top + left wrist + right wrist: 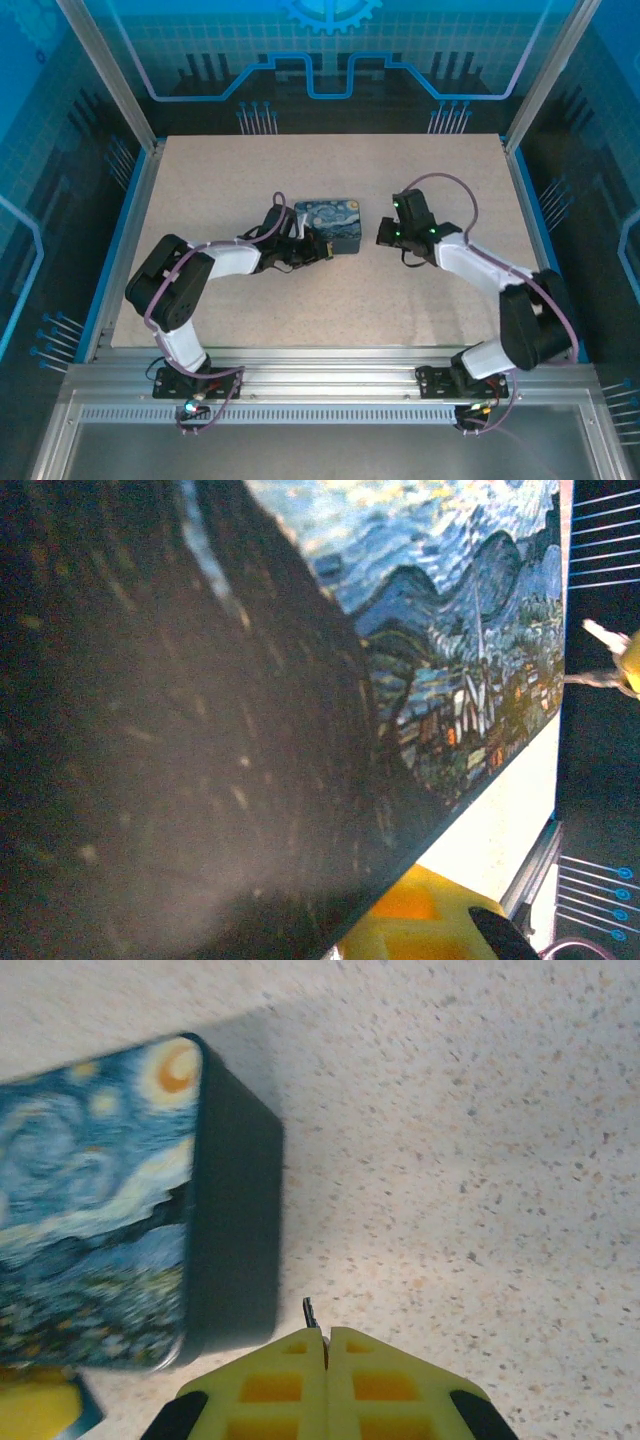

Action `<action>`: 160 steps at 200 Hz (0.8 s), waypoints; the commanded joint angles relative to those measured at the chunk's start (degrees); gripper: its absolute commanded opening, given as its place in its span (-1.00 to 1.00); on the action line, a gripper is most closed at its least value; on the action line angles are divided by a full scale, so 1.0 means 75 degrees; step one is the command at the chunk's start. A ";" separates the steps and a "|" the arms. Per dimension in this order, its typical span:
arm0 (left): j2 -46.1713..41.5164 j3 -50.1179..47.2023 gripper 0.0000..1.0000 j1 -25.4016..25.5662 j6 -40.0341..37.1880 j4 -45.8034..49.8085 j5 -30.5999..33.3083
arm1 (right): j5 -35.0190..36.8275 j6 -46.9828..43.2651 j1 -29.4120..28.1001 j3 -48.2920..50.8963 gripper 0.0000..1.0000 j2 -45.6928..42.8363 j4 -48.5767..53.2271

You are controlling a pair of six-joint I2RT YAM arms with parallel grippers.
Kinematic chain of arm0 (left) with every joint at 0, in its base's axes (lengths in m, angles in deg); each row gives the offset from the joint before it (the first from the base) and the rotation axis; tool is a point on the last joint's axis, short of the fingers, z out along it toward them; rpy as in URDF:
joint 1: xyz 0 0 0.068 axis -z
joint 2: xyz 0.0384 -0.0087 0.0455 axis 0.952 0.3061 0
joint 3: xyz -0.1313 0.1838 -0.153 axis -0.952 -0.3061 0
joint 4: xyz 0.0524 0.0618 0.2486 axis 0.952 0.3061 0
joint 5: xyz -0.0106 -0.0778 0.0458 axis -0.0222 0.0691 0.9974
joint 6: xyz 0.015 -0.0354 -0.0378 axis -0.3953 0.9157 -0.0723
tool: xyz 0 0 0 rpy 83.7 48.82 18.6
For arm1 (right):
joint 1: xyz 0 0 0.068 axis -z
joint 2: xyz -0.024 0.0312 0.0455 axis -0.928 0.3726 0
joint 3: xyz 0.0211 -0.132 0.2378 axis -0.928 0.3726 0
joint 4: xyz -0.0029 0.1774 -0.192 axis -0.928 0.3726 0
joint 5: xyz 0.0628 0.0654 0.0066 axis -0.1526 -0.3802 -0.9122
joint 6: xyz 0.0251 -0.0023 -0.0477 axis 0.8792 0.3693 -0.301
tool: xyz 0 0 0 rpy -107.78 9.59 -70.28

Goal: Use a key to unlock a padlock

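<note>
1. The right gripper [325,1338], fingers pressed together, pinches the key [308,1311], whose dark tip pokes out just beside the painted tin [90,1210].
2. The left gripper [320,246] sits closed at the tin's front side; whether it grips anything cannot be told.
3. With the key in hand, inserting and turning it in the padlock appear to remain.

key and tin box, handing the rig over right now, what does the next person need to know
Left gripper: closed, against the front side of the tin; what it pinches is hidden.
Right gripper: shut on the key, tip poking out past the fingertips, just right of the tin and apart from it.
Done: key is in the grip.
Left: bring the key to the lock, insert, turn, open.
</note>
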 commanded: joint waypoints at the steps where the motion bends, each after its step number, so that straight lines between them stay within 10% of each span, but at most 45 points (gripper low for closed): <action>1: -0.0176 0.0259 -1.00 -0.0043 0.0295 0.0177 -0.0306 | -0.0550 0.0160 0.0126 0.0512 -1.00 -0.0817 -0.0500; 160: 0.0023 0.0612 -1.00 -0.0073 0.1237 -0.0298 -0.0880 | -0.1040 0.2044 -0.1324 0.3232 -1.00 -0.3791 -0.3205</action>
